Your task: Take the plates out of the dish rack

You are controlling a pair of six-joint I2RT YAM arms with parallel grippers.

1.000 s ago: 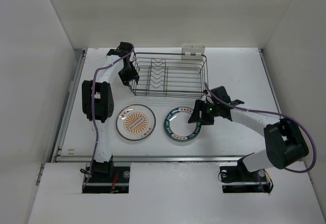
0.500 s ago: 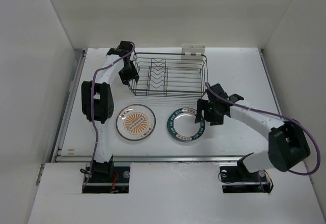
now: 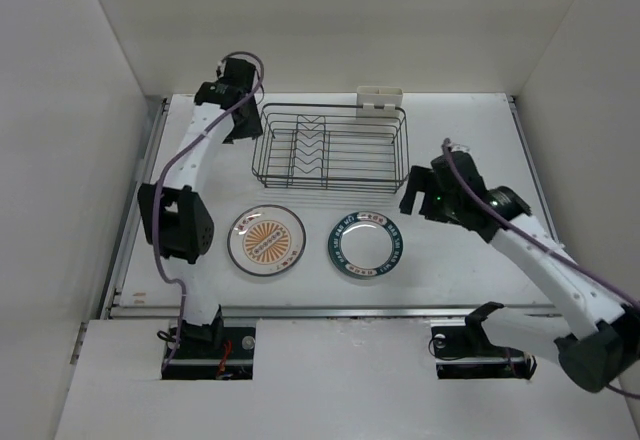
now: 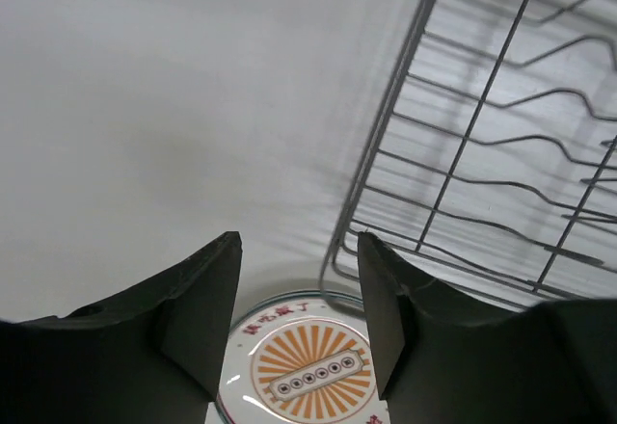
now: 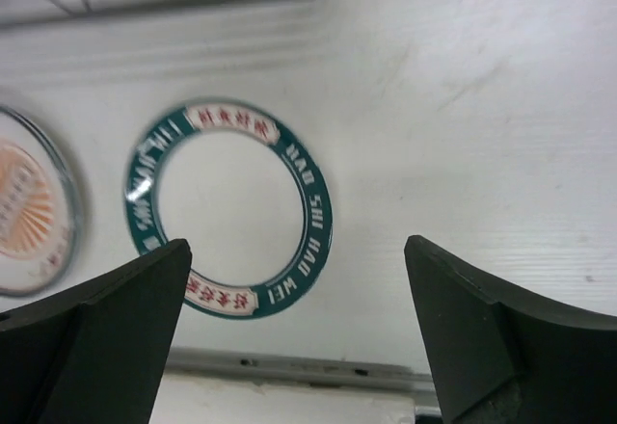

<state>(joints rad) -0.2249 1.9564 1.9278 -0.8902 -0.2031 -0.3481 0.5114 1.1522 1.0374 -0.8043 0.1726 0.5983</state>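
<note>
The dark wire dish rack (image 3: 333, 147) stands at the back middle of the table with no plates in its slots; its corner shows in the left wrist view (image 4: 463, 154). An orange-sunburst plate (image 3: 266, 240) and a teal-rimmed lettered plate (image 3: 365, 246) lie flat in front of it. They also show in the wrist views: the sunburst plate (image 4: 304, 371) and the teal plate (image 5: 231, 207). My left gripper (image 3: 236, 125) is open and empty, raised by the rack's left end. My right gripper (image 3: 418, 200) is open and empty, raised to the right of the teal plate.
A white cup holder (image 3: 379, 99) is clipped on the rack's far edge. White walls enclose the table on three sides. A metal rail (image 3: 330, 310) runs along the table's near edge.
My right gripper has let go of the teal plate, left flat on the table, and has drawn back up and to the right. My left arm has lifted and moved toward the back.
</note>
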